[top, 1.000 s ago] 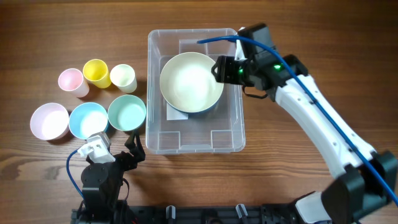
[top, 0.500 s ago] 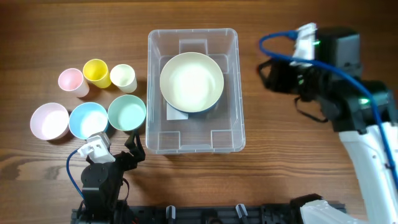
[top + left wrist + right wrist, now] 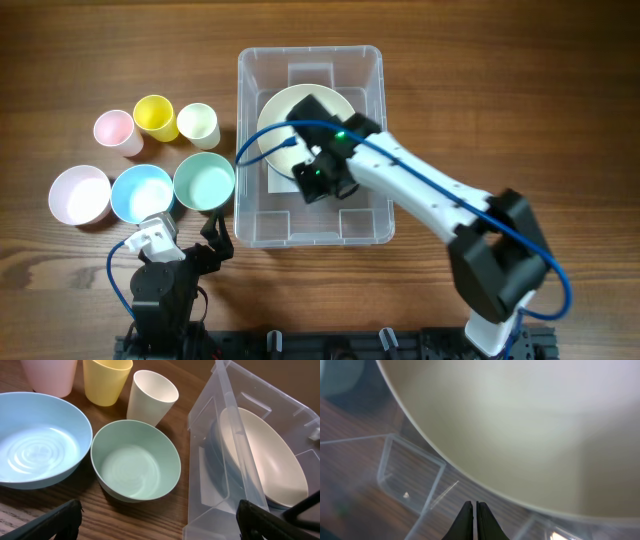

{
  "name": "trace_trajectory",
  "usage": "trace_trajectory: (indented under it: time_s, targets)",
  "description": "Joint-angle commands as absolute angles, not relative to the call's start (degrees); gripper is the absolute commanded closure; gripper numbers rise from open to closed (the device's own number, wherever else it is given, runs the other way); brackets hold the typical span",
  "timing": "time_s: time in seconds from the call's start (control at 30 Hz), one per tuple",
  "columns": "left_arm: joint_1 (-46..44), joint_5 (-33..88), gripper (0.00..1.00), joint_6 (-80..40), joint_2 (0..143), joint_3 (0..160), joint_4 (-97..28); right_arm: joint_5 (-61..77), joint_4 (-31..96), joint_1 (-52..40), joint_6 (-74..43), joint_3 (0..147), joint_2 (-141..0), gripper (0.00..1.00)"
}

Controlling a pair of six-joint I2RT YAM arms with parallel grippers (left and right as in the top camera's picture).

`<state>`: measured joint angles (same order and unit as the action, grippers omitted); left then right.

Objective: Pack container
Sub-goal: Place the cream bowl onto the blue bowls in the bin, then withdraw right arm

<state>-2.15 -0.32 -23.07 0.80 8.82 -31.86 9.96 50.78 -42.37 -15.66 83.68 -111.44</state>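
Overhead, the container (image 3: 311,228) sits upright near the middle of the wooden surface (image 3: 520,80), its long sides running away from the robot. A cream bowl (image 3: 290,118) lies in its far half, nested in a darker bluish bowl (image 3: 219,472) whose edge shows beneath it, and a white label (image 3: 277,184) is visible on the bin's floor beside them. The right arm reaches in from the near right, and the right end effector (image 3: 322,182) is over the middle of the container at the near edge of the cream bowl. The right wrist view shows its two fingertips (image 3: 467,510) pressed together with nothing between them, the bowl's rim curving just above. Left of the container, starting right beside its wall, stand a green bowl (image 3: 204,180), a blue bowl (image 3: 142,192) and a pink bowl (image 3: 79,194) in a row, with a pink cup (image 3: 113,130), a yellow cup (image 3: 155,114) and a cream cup (image 3: 198,123) behind them. The left end effector (image 3: 214,240) waits near the green bowl at the robot's edge of the surface, its fingers spread wide apart and empty.
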Motion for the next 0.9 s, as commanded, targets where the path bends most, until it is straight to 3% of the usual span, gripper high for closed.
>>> trace_trajectory:
  time_s: [0.0, 0.33, 0.47, 0.57, 0.67, 0.73, 0.87]
  targets:
    - [-2.4, 0.2, 0.0, -23.0, 0.3, 8.6, -31.7, 8.6, 49.0, -43.9, -11.9, 83.2, -114.7, 0.96]
    - [-2.4, 0.2, 0.0, -23.0, 0.3, 8.6, -31.7, -6.8, 39.4, -39.5, -15.6, 83.4, -116.5, 0.96]
    - [-2.4, 0.2, 0.0, -23.0, 0.3, 8.6, -31.7, -6.1, 44.9, -38.4, -15.4, 87.3, -114.9, 0.96]
    - [-2.4, 0.2, 0.0, -23.0, 0.3, 8.6, -31.7, -1.0, 54.5, -38.4, -15.6, 95.8, -106.5, 0.9]
    - [-2.4, 0.2, 0.0, -23.0, 0.3, 8.6, -31.7, -0.1, 57.2, -37.4, -18.2, 99.9, -96.7, 0.78]
    - [-2.4, 0.2, 0.0, -23.0, 0.3, 8.6, -31.7, -1.5, 57.7, -34.4, -22.2, 100.7, -88.9, 0.65]
    - [-2.4, 0.2, 0.0, -23.0, 0.3, 8.6, -31.7, -4.7, 61.4, -19.7, -28.9, 100.7, -77.5, 0.48]
